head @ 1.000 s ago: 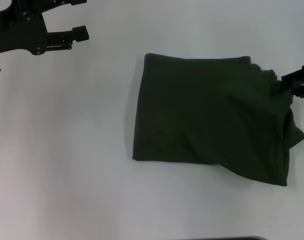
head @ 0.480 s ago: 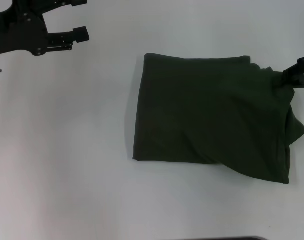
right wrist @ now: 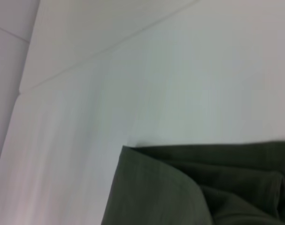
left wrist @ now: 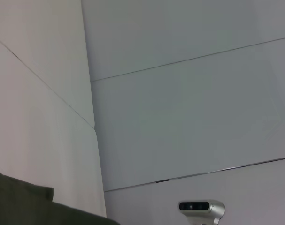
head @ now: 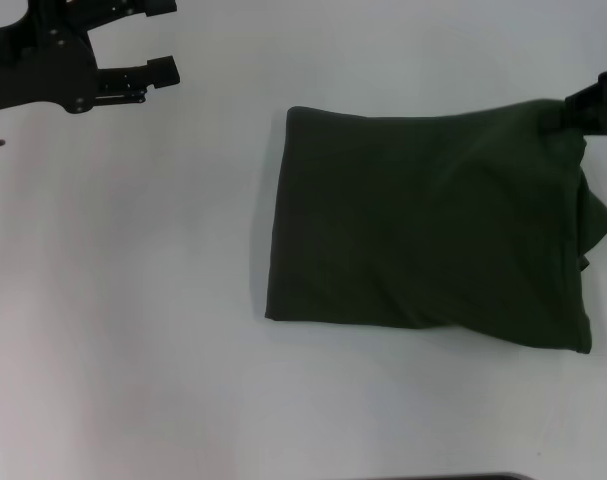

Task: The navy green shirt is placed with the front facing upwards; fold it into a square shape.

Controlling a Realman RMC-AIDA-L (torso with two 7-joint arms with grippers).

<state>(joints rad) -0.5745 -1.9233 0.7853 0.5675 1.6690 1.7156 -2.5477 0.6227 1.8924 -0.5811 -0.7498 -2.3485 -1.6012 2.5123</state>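
Plain white counter (head: 133, 330), pale panelled wall behind, navy green shirt (head: 423, 225) folded dark on counter's right half, far right corner pinched by right tool (head: 573, 118), left tool (head: 148, 45) spread wide, parked far left.

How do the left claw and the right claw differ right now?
The left claw hangs open over bare table at the far left, well away from the navy green shirt; the right claw is shut on the shirt's far right corner. The left claw holds nothing, while the right claw is lifting that corner up and toward the far side. Both are black and sit at the table's far side.
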